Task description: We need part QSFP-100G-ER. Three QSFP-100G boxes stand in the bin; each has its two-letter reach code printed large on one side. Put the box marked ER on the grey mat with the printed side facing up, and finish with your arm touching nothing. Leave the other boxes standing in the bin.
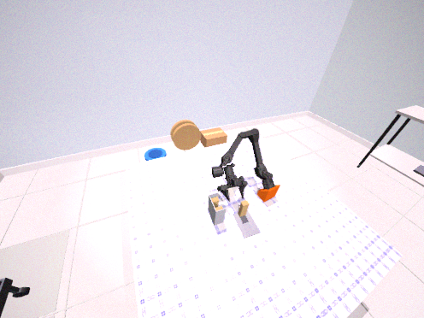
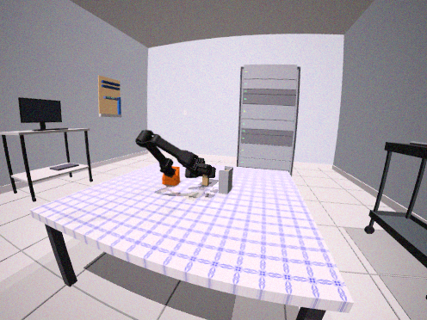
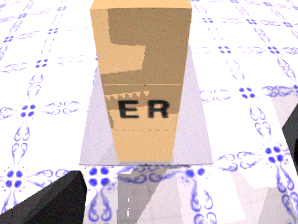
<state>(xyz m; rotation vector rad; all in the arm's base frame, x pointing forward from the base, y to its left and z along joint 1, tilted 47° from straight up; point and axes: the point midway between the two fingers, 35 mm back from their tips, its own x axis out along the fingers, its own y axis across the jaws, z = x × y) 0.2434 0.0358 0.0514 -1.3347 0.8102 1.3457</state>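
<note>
One box marked ER (image 1: 244, 209) (image 2: 205, 180) (image 3: 145, 85) stands upright on the grey mat (image 1: 250, 228) (image 3: 195, 135), its printed side facing sideways. Beside that mat is the bin (image 1: 217, 211) (image 2: 225, 181), two boxes inside. Near the mat, the tool (image 1: 232, 194) is wide and holds nothing, the ER box ahead of its fingers.

- The walls are pale blue-gray, and the floor has big light tiles.
- A tall gray rack (image 2: 297, 116) stands by the back wall.
- A black screen (image 2: 40, 110) sits on a side table (image 2: 27, 165).
- A tan board (image 2: 109, 95) hangs on the wall.
- A black cart (image 2: 379, 181) has wheels.
</note>
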